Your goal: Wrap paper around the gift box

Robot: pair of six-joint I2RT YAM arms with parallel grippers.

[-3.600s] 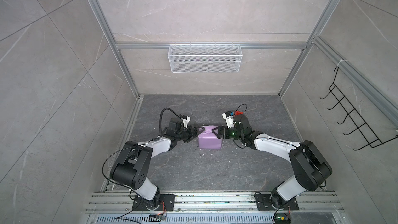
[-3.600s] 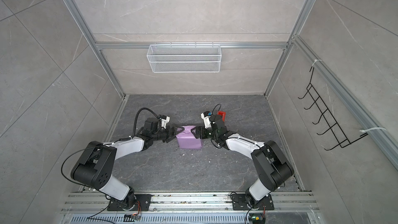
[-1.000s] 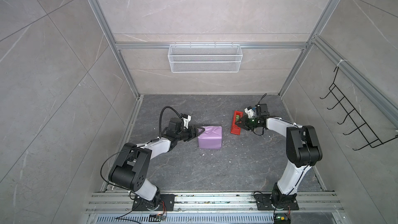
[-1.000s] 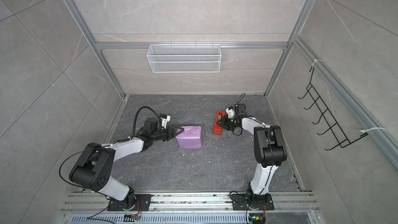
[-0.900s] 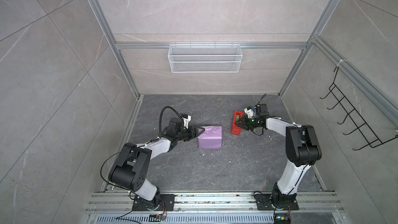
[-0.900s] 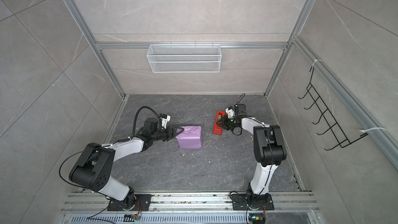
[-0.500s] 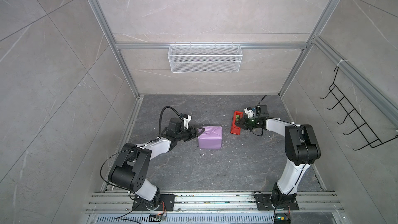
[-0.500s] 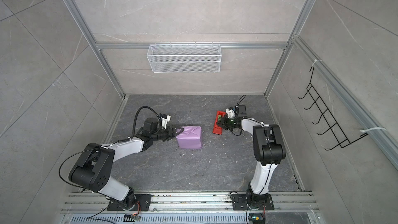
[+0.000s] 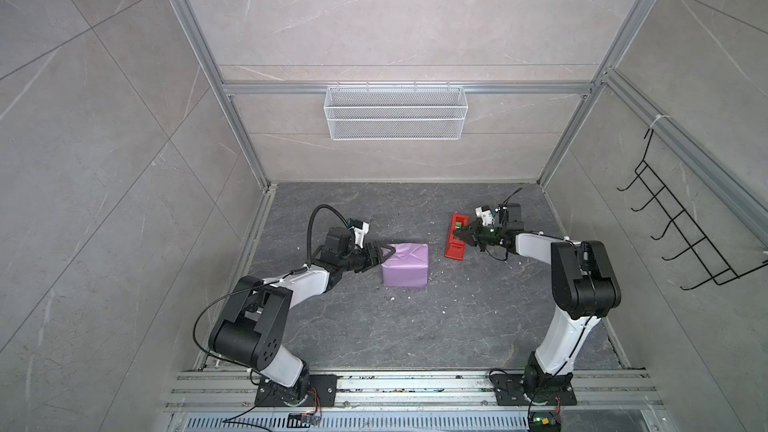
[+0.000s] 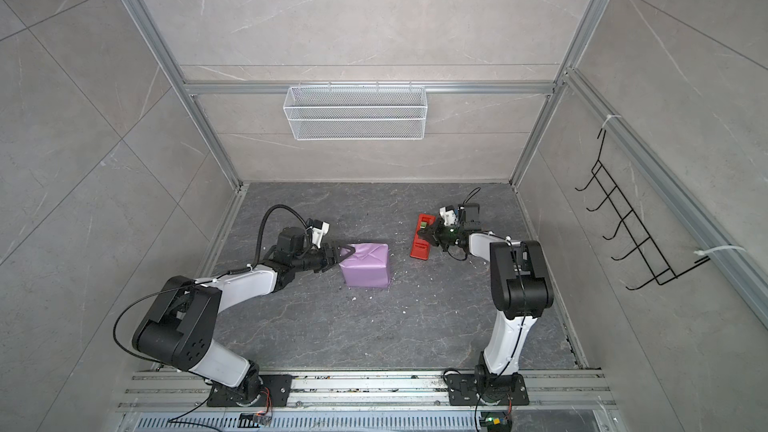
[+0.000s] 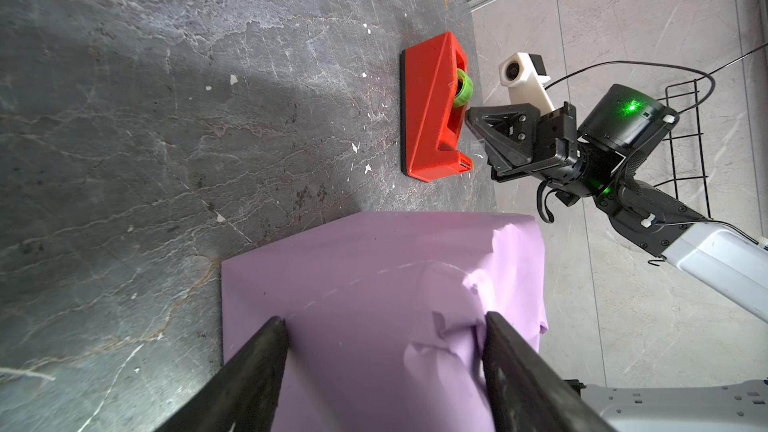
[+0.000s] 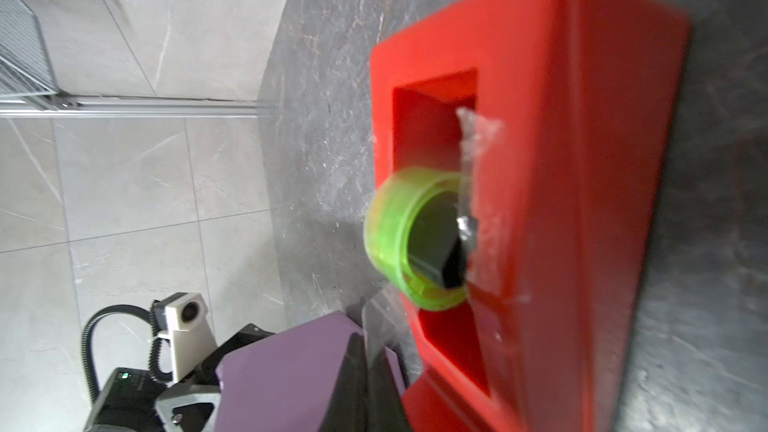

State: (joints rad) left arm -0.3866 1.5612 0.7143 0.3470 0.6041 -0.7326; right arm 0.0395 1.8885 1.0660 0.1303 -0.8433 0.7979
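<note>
Top views both show the right pincer [image 9: 462, 236] gone from the wrapped box since the earlier frames. It now sits at the red tape dispenser [image 9: 454, 248], tips pressed together; whether tape lies between them cannot be told. The left pincer [image 11: 384, 320] remains spread, its fingers [image 11: 266, 351] against the lilac paper [image 11: 374, 276] covering the gift box, which lies directly ahead of it and well apart from the right pincer.

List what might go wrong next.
1. The paper is creased where the open left gripper sits against it, and no tape shows there. Lifting off may let the fold spring open.
2. The right gripper is shut at the dispenser, which stands free. Pulling tape could drag or tip it.
</note>
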